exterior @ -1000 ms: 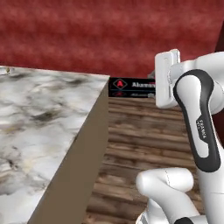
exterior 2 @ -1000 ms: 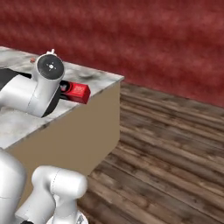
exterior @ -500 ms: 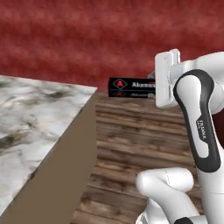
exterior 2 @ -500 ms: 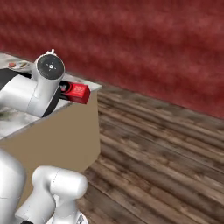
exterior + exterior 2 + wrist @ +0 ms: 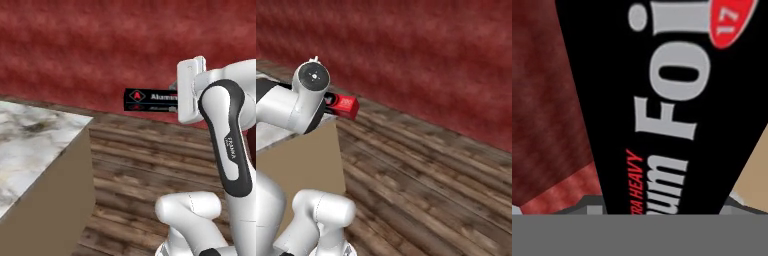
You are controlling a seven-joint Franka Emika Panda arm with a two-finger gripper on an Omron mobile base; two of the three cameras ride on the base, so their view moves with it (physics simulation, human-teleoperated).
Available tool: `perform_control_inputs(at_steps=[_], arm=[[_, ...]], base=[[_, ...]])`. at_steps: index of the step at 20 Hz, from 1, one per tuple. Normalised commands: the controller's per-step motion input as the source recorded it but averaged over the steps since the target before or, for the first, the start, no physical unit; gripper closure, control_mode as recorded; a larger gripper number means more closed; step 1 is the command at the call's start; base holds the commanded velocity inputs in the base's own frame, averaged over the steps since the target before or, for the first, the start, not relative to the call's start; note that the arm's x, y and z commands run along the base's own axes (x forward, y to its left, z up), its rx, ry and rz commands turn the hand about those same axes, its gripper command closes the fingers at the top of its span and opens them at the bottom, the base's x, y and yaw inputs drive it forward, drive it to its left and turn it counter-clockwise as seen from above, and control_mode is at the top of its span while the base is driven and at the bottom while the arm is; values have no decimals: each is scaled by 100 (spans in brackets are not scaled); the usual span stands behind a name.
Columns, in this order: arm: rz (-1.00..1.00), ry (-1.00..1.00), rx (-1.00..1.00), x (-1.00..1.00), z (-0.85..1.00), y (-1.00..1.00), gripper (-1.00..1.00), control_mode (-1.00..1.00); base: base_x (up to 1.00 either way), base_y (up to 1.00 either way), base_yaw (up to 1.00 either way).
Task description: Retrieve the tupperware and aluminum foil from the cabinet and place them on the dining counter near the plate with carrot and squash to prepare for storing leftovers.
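Pincer clamps the aluminum foil, jaws pressed on either side of the long black box. In the left base view the box juts from the hand toward nine o'clock, level, in the air above the wooden floor. Its red end pokes out at three o'clock in the right base view. Dining counter lies at seven o'clock, apart from the box.

Aluminum foil in pincer, right of dining counter.
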Motion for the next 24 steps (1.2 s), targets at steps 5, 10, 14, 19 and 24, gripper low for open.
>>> perform_control_inputs(at_steps=[5,10,14,19,24], arm=[[0,0,0,0,0,0,100,100],[0,0,0,0,0,0,100,100],[0,0,0,0,0,0,100,100],[0,0,0,0,0,0,100,100],[0,0,0,0,0,0,100,100]], base=[[100,-71,23],[100,-60,28],[100,-52,34],[100,-55,36],[100,-44,43]])
